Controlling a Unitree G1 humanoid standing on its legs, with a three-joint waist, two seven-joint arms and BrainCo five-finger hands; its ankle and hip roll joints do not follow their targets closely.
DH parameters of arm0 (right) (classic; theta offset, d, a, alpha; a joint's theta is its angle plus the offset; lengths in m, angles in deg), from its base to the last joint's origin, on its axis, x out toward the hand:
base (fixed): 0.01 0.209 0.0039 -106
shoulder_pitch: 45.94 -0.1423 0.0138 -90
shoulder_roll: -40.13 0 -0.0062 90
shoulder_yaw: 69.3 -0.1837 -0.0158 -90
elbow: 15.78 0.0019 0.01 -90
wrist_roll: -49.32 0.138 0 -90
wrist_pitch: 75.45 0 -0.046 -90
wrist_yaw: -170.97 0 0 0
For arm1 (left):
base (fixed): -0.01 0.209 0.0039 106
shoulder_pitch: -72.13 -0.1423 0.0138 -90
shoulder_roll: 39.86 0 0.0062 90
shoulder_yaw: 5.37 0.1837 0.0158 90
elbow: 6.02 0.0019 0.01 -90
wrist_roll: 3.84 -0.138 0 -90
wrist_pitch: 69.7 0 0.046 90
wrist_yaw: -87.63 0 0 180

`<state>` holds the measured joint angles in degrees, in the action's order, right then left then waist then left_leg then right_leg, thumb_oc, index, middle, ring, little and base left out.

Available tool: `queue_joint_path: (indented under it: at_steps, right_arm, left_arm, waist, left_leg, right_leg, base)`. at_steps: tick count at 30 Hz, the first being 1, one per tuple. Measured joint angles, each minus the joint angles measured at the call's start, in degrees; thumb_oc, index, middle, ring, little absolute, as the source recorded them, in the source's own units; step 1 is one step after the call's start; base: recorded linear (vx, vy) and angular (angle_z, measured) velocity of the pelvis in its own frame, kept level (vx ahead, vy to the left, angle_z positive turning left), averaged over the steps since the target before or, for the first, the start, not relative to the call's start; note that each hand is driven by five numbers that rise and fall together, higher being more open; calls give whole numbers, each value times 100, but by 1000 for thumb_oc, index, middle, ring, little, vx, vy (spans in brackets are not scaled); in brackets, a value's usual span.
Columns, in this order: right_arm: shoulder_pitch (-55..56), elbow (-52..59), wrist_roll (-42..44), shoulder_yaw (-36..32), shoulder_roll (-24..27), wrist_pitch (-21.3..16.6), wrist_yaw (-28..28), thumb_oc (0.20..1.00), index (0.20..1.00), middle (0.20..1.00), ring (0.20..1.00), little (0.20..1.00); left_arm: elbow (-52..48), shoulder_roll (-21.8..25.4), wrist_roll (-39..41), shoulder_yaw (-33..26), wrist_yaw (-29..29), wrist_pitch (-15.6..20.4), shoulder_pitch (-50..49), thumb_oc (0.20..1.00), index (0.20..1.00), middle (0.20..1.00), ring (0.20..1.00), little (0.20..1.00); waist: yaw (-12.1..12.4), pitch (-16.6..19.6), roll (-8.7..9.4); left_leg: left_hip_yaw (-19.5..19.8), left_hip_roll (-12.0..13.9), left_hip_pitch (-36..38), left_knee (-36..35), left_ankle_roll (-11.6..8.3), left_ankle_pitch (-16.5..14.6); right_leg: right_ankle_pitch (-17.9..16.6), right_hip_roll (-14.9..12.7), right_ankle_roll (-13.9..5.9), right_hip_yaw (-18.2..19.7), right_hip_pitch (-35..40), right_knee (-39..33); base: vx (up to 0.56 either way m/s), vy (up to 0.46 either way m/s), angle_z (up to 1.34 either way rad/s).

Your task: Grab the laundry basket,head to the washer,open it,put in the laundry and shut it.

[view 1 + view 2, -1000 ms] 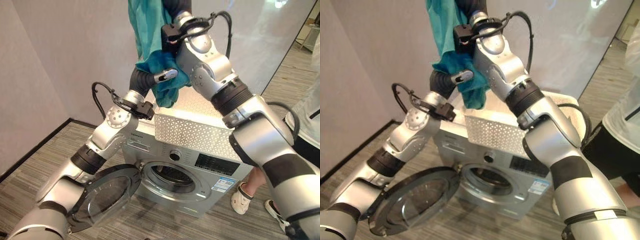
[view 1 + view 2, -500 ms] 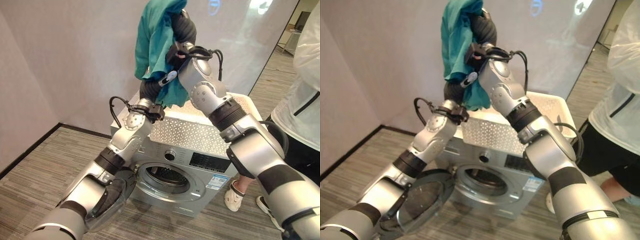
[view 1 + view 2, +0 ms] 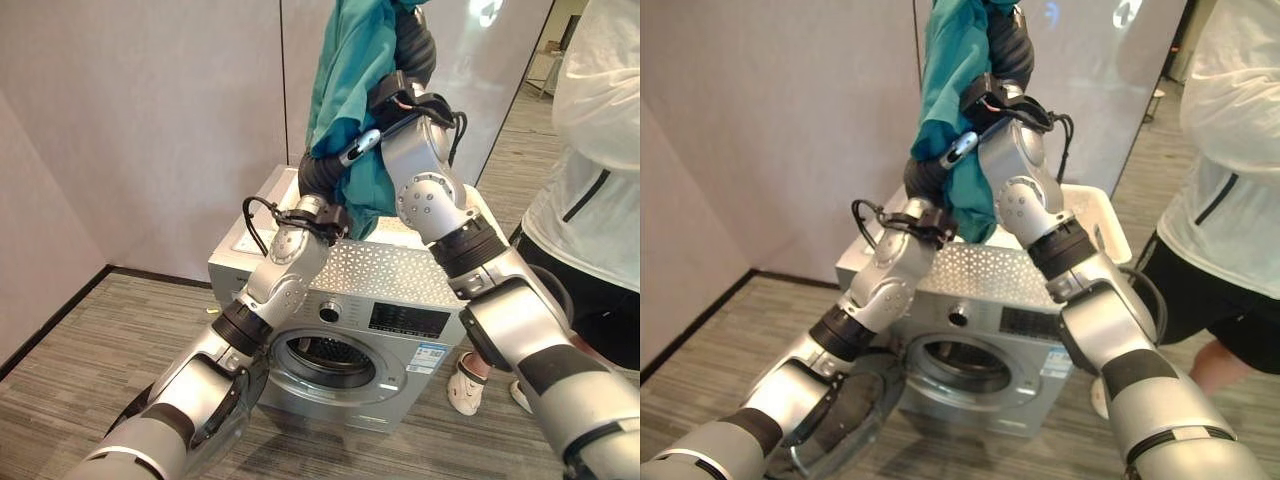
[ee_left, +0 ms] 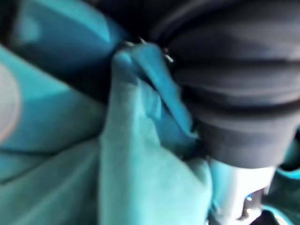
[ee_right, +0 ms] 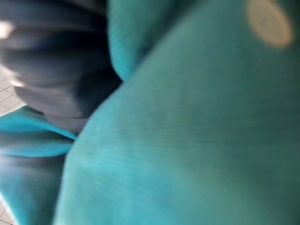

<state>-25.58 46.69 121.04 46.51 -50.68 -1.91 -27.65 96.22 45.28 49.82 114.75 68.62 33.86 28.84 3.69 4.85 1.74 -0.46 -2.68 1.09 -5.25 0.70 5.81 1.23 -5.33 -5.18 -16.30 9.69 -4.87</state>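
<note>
Grey walls and a striped wood-look floor frame the washer, which stands at the middle of the left eye view with its round door swung open toward 7 o'clock and the drum mouth bare. On the washer's top sits a white perforated basket. Above it, both arms are raised toward 12 o'clock with a teal cloth hanging between them. The left hand lies against the cloth, one silver finger showing straight across the fabric; I cannot tell how the rest of its fingers stand. The right hand is buried in the cloth at the top edge, its fingers hidden. A person in a white jacket and dark shorts stands at 3 o'clock, just beside the washer.

From the right eye, the cloth hangs above the basket, with the open door low at 7 o'clock.

At the left wrist, teal folds press against a dark ribbed cover.

At the right wrist, teal fabric lies close against another ribbed cover.
</note>
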Motion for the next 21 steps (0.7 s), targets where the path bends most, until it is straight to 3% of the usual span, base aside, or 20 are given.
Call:
queue_joint_path:
  at_steps: [4,9,10,11,12,17,19,21]
  right_arm:
    - [15,456,11,434,545,240,200,1000,1000,1000,1000,1000]
    - [24,935,-577,1014,1323,742,665,1000,1000,1000,1000,1000]
    - [94,1221,-835,1111,1631,869,780,1000,1000,1000,1000,1000]
    - [237,1708,-1650,1177,2296,983,975,1000,1000,1000,1000,1000]
    - [273,1862,-1993,1171,2503,987,1038,1000,1000,1000,1000,1000]
    - [435,1928,-3557,992,3096,985,1048,1000,1000,1000,1000,1000]
    - [817,2494,-3990,683,3257,923,1123,1000,1000,1000,1000,1000]
    - [1349,3153,-4617,329,3737,726,1283,1000,1000,1000,1000,1000]
  left_arm:
    - [-363,189,-25,4,50,-119,-128,200,200,200,200,200]
    - [-514,419,-72,-83,65,-190,-215,200,200,200,200,200]
    - [-536,454,-86,-206,41,-200,-224,200,200,200,200,200]
    - [-698,519,-273,-449,22,-200,-293,200,200,200,200,200]
    - [-783,609,-349,-567,5,-174,-345,200,200,200,200,200]
    - [-783,1187,-757,-1188,22,-98,-538,200,200,200,200,200]
    - [-970,1333,-809,-1449,76,-65,-830,200,200,200,200,200]
    - [-1090,1561,-931,-1911,218,-4,-1382,200,200,200,200,200]
  waist:
    - [-59,1,2]
    - [-154,-8,27]
    - [-171,-14,47]
    - [-164,-42,86]
    - [-166,-49,100]
    - [-343,-62,99]
    - [-360,-87,68]
    - [-336,-155,-3]
  left_leg:
    - [-14,30,11,0,1,1]
    - [-22,38,8,-1,1,0]
    - [-25,41,-2,-1,2,-1]
    - [-15,40,-19,-2,8,-3]
    - [-18,41,-18,-2,9,-2]
    - [-42,44,-9,-2,17,-10]
    - [-70,44,-5,-4,25,-17]
    - [-136,43,17,-5,39,-36]
  right_leg:
    - [-7,31,12,27,-1,0]
    - [-10,37,14,39,-12,0]
    - [-10,41,15,42,-22,0]
    - [-5,41,8,32,-34,0]
    - [-6,39,10,36,-37,0]
    - [-8,42,12,71,-40,0]
    - [-6,38,10,110,-50,-1]
    - [-7,25,7,160,-52,-2]
  base:
    - [-24,-7,-2]
    - [0,0,0]
    - [0,0,0]
    - [0,0,0]
    - [0,0,0]
    - [3,4,-2]
    - [16,15,-6]
    - [16,7,-13]
